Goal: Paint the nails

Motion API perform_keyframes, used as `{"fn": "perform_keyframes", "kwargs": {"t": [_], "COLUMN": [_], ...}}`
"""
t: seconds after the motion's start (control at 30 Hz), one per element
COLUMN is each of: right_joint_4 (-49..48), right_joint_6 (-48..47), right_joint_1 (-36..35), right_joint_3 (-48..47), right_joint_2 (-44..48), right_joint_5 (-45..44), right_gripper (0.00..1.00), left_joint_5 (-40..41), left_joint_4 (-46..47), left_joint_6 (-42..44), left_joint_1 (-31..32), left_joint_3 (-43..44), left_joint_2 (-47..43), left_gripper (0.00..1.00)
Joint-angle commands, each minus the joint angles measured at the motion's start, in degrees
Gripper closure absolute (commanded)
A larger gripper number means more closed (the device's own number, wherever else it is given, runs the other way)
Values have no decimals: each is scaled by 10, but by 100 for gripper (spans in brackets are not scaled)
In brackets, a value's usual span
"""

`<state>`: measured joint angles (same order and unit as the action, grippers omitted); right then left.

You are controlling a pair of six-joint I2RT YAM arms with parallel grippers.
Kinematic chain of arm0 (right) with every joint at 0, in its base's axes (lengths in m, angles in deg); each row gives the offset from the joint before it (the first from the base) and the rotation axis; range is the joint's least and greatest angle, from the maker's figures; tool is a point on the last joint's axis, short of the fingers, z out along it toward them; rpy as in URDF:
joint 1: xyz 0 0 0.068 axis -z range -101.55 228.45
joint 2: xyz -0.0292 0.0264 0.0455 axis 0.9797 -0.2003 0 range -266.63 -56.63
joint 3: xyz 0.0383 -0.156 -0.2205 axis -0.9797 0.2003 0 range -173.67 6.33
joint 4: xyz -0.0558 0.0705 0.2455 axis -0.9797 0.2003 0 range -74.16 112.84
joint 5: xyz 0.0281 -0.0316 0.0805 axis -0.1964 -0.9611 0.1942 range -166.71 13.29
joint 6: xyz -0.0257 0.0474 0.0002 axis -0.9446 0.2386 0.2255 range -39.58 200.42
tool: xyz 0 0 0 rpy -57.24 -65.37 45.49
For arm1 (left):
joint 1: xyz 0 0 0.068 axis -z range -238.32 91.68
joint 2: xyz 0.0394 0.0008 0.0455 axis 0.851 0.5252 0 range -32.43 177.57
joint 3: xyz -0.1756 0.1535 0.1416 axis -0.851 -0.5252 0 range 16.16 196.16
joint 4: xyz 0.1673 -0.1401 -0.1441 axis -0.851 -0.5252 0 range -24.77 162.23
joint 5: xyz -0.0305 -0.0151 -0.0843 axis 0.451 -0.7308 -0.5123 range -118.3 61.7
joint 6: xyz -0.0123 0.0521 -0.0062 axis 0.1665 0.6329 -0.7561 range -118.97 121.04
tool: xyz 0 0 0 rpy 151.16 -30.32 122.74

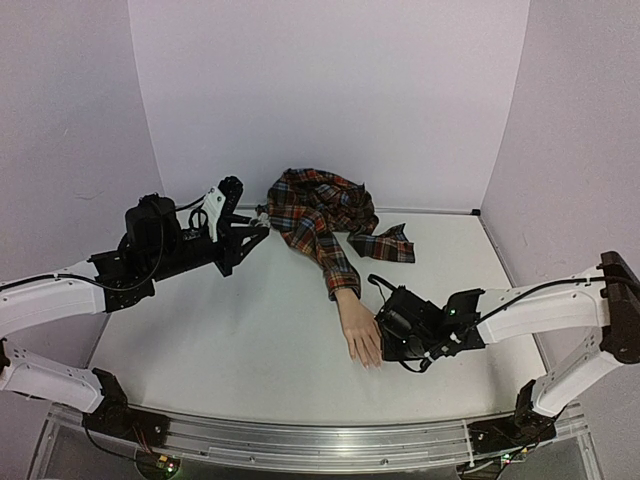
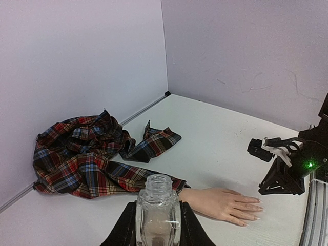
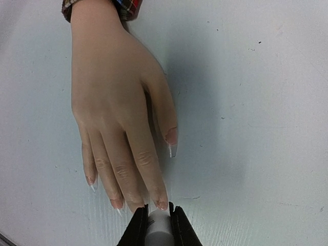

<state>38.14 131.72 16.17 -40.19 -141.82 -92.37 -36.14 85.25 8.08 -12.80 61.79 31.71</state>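
The pale peach mannequin hand (image 1: pixel 358 328) lies palm down on the white table, coming out of a red-blue plaid sleeve (image 1: pixel 322 215). In the right wrist view its long nails (image 3: pixel 171 139) point toward the camera. My right gripper (image 3: pixel 158 215) is shut on a white cylindrical brush cap (image 3: pixel 159 229), right at the index fingertip nail (image 3: pixel 162 204); the brush tip is hidden. My left gripper (image 2: pixel 158 211) is shut on a small clear open glass bottle (image 2: pixel 158 218), held upright above the table left of the sleeve (image 2: pixel 87 154). The hand (image 2: pixel 223 202) also shows there.
The plaid shirt is bunched against the back wall (image 1: pixel 330 80). Purple walls close in the table at the left, back and right. The right arm (image 1: pixel 540 310) reaches in low from the right; the left arm (image 1: pixel 150 250) is raised at the left.
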Motion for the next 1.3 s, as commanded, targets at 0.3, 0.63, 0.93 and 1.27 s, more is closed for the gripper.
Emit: {"fn": "perform_keyframes", "kwargs": {"t": [0.3,0.63,0.93,1.27], "right_joint_4": [2,3,6,21], "right_joint_6": [6,6,6,7], "right_joint_1": [-1,-1,-1,-1], "right_joint_3": [-18,-4,11,16], "right_joint_2": [-25,-21,-4,29], "right_joint_5": [-23,-15,-9,-21], "right_gripper": [100,100,100,100], "left_joint_5": [-4,-3,-5,-8], "left_joint_4": [25,24,25,29], "left_joint_6": [-4,-3,-4,-8], "left_joint_1": [-3,-3,-3,-3], "left_joint_3": [4,3,5,7], "left_joint_2": [-8,-8,-5,3], "left_gripper": [100,100,100,100]}}
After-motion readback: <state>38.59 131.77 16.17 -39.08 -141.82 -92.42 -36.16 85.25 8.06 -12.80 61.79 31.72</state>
